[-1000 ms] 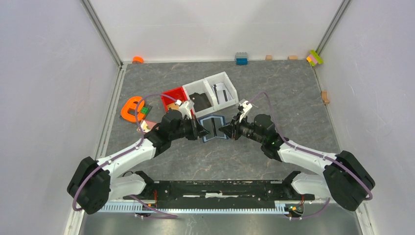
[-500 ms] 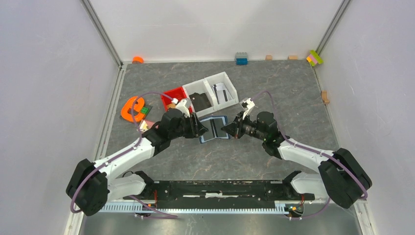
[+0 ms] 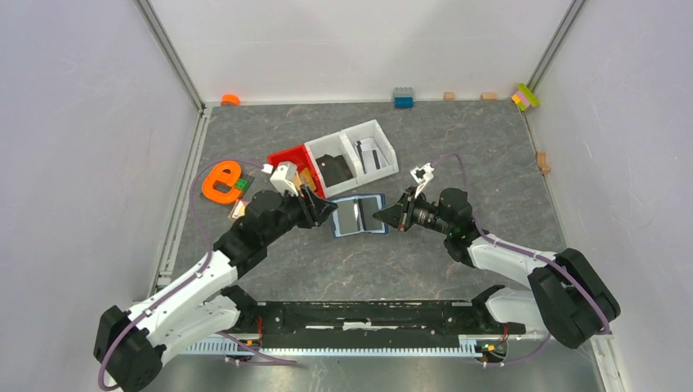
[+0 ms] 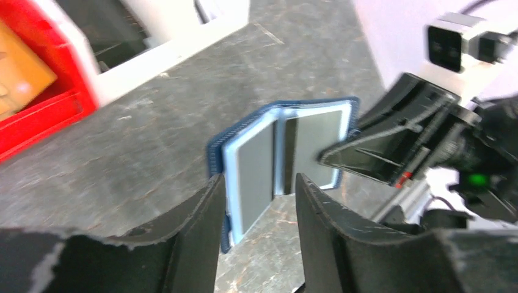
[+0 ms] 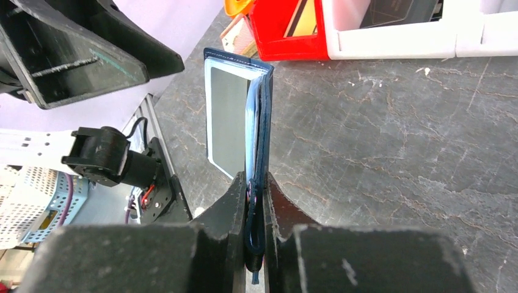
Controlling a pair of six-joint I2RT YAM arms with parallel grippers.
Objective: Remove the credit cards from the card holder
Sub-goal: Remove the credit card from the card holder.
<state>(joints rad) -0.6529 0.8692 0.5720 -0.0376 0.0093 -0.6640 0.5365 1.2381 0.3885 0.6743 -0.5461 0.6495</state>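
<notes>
Right gripper (image 5: 255, 210) clamps the open card holder (image 5: 265, 119) by one edge; left gripper (image 4: 255, 213), jaws apart, at its opposite edge.

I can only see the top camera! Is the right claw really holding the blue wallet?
Observer: Yes. The right wrist view shows the right gripper pinching one flap of the card holder.
Operator: Is the other claw grabbing it too?
Observer: No. The left wrist view shows the left gripper open, gripping nothing.
Operator: Are the cards inside?
Observer: Yes. The left wrist view shows grey credit cards, one in each half.
</notes>
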